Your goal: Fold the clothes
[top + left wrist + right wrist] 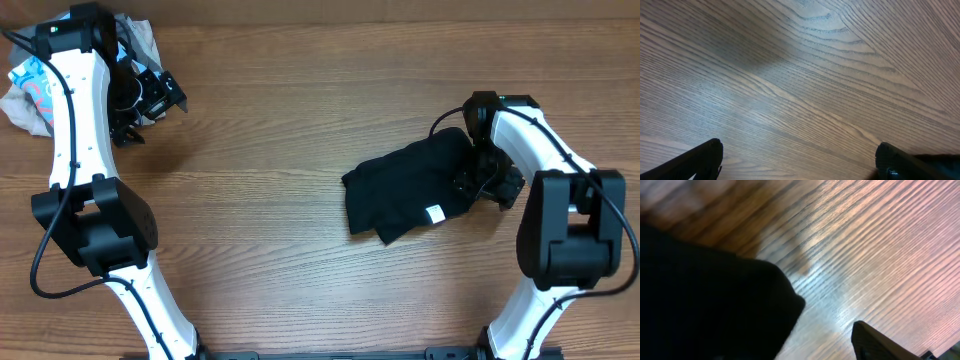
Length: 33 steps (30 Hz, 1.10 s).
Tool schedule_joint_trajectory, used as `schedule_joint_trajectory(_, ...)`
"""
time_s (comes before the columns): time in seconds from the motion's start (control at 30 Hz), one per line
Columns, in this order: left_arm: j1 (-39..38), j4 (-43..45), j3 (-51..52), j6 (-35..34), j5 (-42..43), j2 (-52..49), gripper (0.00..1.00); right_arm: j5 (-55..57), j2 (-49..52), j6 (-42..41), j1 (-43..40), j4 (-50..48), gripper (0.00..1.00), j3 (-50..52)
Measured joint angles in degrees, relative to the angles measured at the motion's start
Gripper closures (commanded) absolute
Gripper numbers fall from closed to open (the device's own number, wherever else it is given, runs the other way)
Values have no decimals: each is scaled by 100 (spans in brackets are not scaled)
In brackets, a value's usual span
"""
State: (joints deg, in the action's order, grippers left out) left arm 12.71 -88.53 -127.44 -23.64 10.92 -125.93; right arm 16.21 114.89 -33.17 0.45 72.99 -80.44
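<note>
The clothes [410,190] are one black garment lying bunched in a rough folded shape right of the table's middle, with a small white label [436,213] showing near its front edge. My right gripper [487,180] sits at the garment's right edge. In the right wrist view the black fabric [705,300] fills the left side. One finger [875,340] stands apart from it with bare wood between them, and the other finger is hidden behind the cloth. My left gripper [150,100] hovers far off at the back left, open [800,150] over bare wood.
A heap of other garments lies in the back left corner, with a light blue tee [35,90] and a grey piece [140,40] behind the left arm. The wooden table [300,120] runs between the two arms.
</note>
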Motion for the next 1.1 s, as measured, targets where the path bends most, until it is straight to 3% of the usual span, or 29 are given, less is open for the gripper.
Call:
schedule_joint_trajectory(0.2,0,0,0,0,0,0,0,-168,-787,-26,7,74,24,9)
schedule_joint_trajectory(0.3,0,-2,-2,0,0,0,0,-297,-1182,-31,7,160,16,9)
schedule_joint_trajectory(0.47,0,0,0,0,0,0,0,-520,-1775,-55,7,201,16,9)
schedule_joint_trajectory(0.63,0,2,0,0,0,0,0,-1537,-2173,334,92,42,17,9)
schedule_joint_trajectory(1.1,0,-20,0,0,2,0,0,-2614,-2044,1502,1821,-914,24,826)
